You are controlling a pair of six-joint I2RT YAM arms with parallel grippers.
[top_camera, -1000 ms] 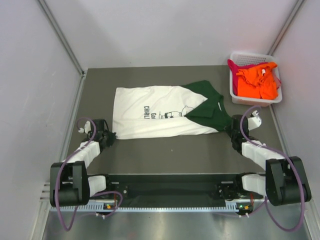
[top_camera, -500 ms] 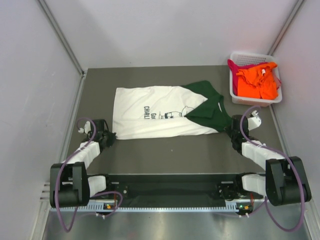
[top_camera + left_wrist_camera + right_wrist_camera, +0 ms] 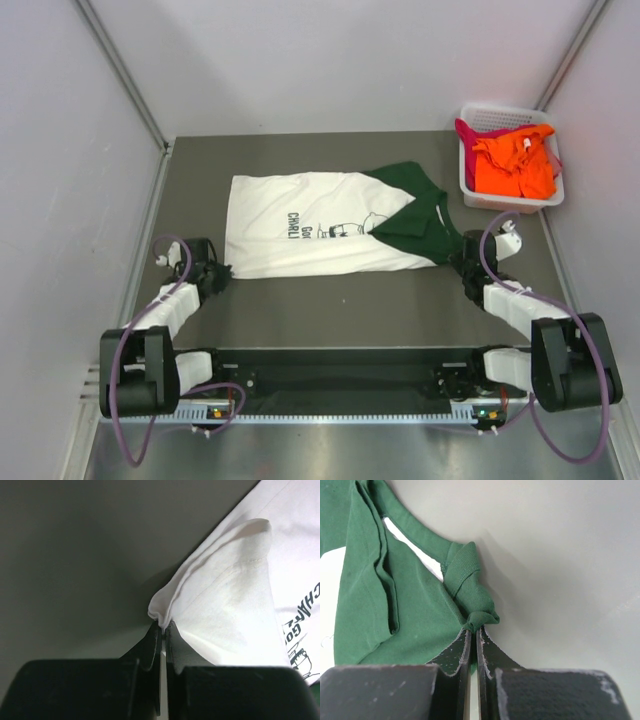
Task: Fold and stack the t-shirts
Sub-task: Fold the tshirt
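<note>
White shirt [image 3: 310, 225] lies flat at centre. Left gripper [image 3: 162, 628] is pinched tight on its white corner at 8 o'clock. Right gripper [image 3: 473, 630] is clamped on its green edge at 4 o'clock. Orange shirt [image 3: 515, 165] and magenta shirt [image 3: 466, 133] sit in the basket [image 3: 505, 203] at 2 o'clock.

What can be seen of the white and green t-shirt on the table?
The white and green t-shirt is soft cloth, lying spread flat on the grey table, apart from the basket. Its body is white with black text and a cartoon print; its right end is dark green, partly folded over. The left gripper is shut on its near left white corner, bunching the hem; the right gripper is shut on a bunched dark green edge at its near right corner.
</note>
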